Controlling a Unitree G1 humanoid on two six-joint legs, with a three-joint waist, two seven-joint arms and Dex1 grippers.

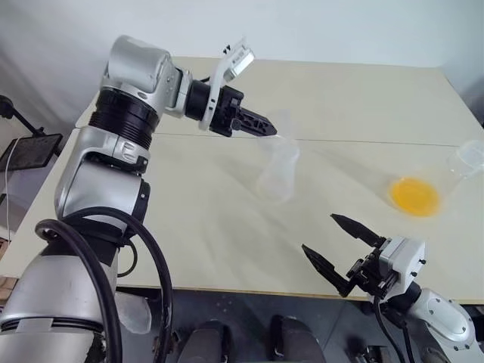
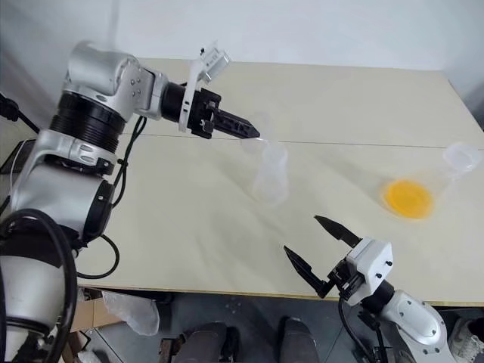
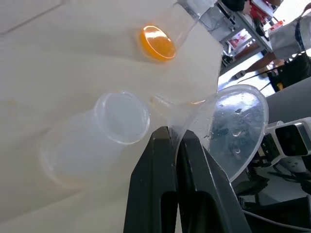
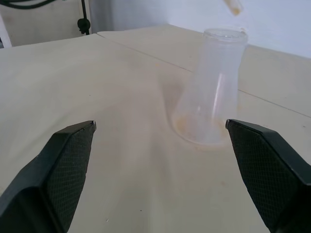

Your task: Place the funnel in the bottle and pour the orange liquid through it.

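Now I have the funnel (image 3: 228, 131) pinched by its thin rim in my closed left gripper (image 1: 266, 128), just above the bottle (image 1: 277, 172) at frame centre.
It looks light, stiff and slippery, so an edge pinch could let it swivel; the spout must drop squarely into the neck. My right gripper (image 1: 344, 246), lower right, gapes wide and empty. The orange liquid (image 1: 414, 196) sits in the flask (image 1: 454, 170) at right.
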